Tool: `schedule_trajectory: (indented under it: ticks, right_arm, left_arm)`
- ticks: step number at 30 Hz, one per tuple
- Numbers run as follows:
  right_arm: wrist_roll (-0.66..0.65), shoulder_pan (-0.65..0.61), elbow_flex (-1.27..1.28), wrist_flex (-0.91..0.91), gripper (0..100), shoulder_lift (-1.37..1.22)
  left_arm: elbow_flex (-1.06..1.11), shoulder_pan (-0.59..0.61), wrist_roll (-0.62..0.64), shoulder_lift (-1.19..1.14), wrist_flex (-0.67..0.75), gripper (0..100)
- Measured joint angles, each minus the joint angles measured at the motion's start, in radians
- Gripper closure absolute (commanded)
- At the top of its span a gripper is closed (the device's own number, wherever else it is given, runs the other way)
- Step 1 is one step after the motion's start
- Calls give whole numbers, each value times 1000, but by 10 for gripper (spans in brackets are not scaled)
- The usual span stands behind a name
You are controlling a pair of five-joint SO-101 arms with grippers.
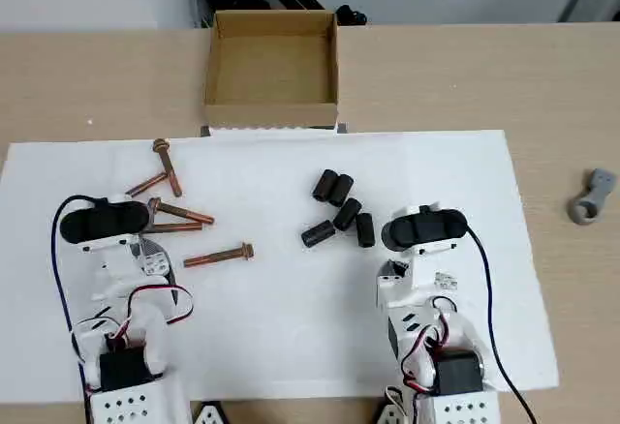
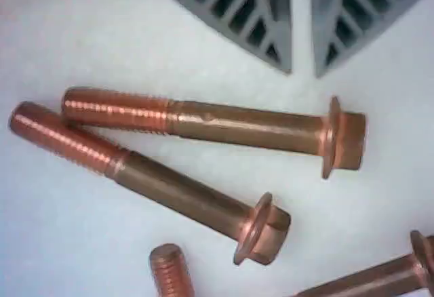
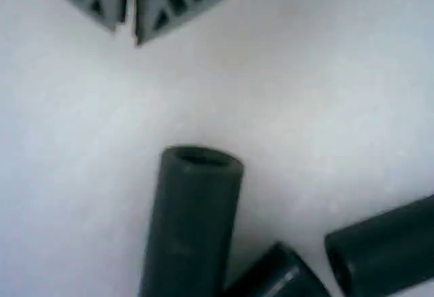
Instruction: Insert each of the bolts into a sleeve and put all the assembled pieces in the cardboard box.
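Note:
Several copper bolts (image 1: 218,255) lie on the left of the white sheet (image 1: 262,327). Several black sleeves (image 1: 341,213) lie loose at its middle. The open cardboard box (image 1: 271,66) stands behind the sheet and holds nothing. My left arm (image 1: 102,221) hangs over the bolts. Its gripper (image 2: 304,66) is shut on nothing, just above two bolts (image 2: 210,124) (image 2: 149,178) lying side by side. My right arm (image 1: 423,230) is beside the sleeves. Its gripper (image 3: 129,31) is shut with nothing in it, a short way from an upright-looking sleeve (image 3: 193,222) and two more sleeves (image 3: 386,243).
A small grey part (image 1: 591,196) lies on the bare wooden table at the far right. Dark equipment stands behind the box at the table's back edge. The front middle of the sheet between the arms is free.

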State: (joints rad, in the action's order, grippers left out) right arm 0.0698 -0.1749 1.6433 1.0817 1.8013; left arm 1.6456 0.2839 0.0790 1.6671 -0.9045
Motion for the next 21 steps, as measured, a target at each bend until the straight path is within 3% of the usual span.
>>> schedule_trajectory:
  ticks: [21]
  right_arm:
    - [0,0,0,3,995,0]
  left_arm:
    - [0,0,-38,0,0,993]
